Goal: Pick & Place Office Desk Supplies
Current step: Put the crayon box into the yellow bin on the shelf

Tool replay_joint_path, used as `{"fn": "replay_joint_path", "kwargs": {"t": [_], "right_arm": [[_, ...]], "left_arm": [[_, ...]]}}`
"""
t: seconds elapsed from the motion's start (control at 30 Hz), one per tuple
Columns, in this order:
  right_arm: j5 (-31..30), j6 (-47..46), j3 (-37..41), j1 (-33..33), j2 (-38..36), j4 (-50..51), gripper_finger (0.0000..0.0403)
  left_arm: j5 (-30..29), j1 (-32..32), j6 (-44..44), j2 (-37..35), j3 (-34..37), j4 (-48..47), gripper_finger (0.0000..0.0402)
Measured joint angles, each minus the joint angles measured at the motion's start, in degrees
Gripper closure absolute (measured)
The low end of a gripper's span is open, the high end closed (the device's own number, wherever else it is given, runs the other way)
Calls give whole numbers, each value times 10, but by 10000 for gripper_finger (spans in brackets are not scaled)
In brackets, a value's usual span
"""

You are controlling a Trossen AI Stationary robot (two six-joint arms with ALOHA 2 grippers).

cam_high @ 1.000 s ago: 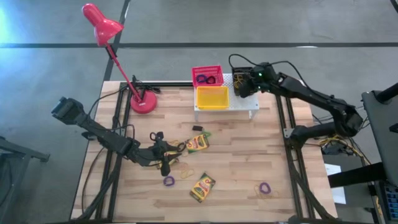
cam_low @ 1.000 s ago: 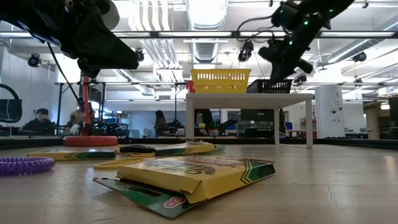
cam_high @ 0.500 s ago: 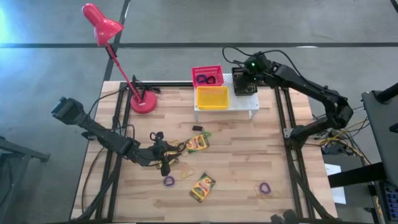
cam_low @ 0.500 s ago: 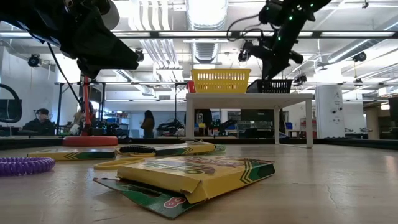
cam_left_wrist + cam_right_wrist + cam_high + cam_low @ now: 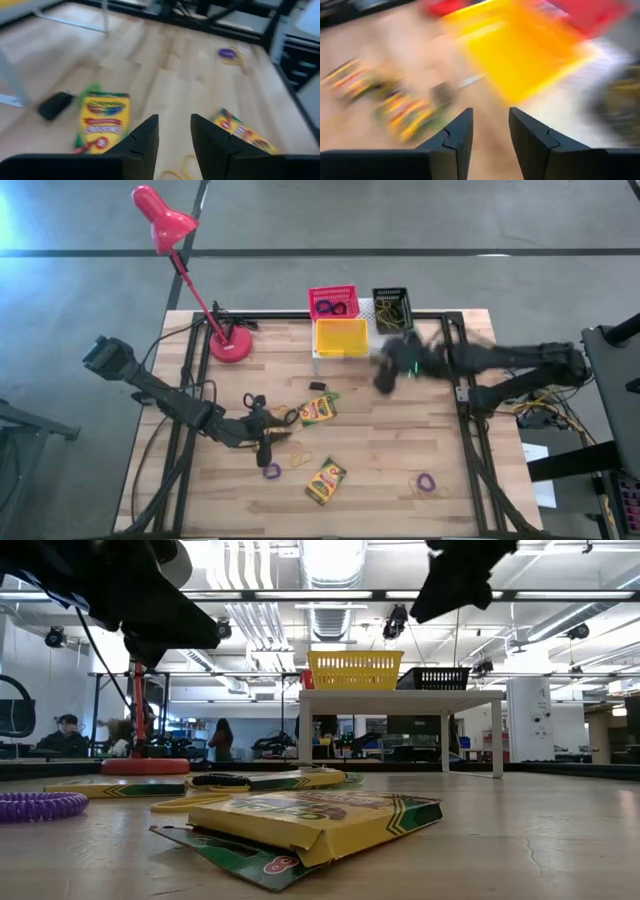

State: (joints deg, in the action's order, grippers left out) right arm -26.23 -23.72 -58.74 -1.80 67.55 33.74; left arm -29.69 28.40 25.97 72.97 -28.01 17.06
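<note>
High view puts the right end effector [image 5: 385, 370] in the air just off the front of the white shelf [image 5: 400, 352], blurred by motion, with its arm stretched level across the table [image 5: 400, 450] from the right edge. Its own wrist view shows its two fingers [image 5: 454, 140] spread with nothing between them. Ahead of it and beyond lie the yellow basket [image 5: 341, 336] and, lower down, a crayon box [image 5: 318, 410] on the wood, with a small dark item [image 5: 317, 386] near it.

The left end effector [image 5: 268, 442] is low over the middle of the table, fingers [image 5: 142, 142] apart and empty. The same crayon box [image 5: 102, 121] sits just ahead and to one side of it, its long axis running roughly along the fingers' line of sight. A second crayon box [image 5: 325, 481] lies to its other side, close by, and a purple loop [image 5: 271, 471] lies just beside it. The left arm is plainly the nearer to both boxes; it is bent low and reaches out from the left side.

Another purple loop [image 5: 426, 482] lies well apart, toward the near right corner, likely closer to the right arm.
</note>
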Motion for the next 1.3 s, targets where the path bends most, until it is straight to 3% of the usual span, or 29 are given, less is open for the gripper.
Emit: {"fn": "replay_joint_path", "kwargs": {"t": [0.17, 0.33, 0.47, 0.67, 0.83, 1.0, 1.13, 1.3], "right_arm": [[-2, -76, 81, -192, 59, -157, 297], [70, -136, 108, -277, 181, -326, 320], [120, -142, 89, -290, 291, -393, 343], [211, -100, 12, -273, 403, -397, 377], [258, -57, -21, -256, 433, -376, 393], [275, -27, -27, -234, 436, -316, 394], [191, -11, -19, -215, 411, -248, 394], [-85, -41, -19, -220, 345, -150, 394]], "left_arm": [[129, 0, -4, 27, 0, -2, 283], [254, 0, 34, 86, -16, -10, 284], [311, 0, 41, 152, -57, -12, 284], [341, -4, 30, 244, -127, -28, 309], [345, -9, 28, 281, -156, -42, 384], [341, -12, 29, 291, -163, -40, 395], [327, -12, 39, 291, -163, -33, 396], [295, -14, 51, 291, -164, -20, 396]]}}
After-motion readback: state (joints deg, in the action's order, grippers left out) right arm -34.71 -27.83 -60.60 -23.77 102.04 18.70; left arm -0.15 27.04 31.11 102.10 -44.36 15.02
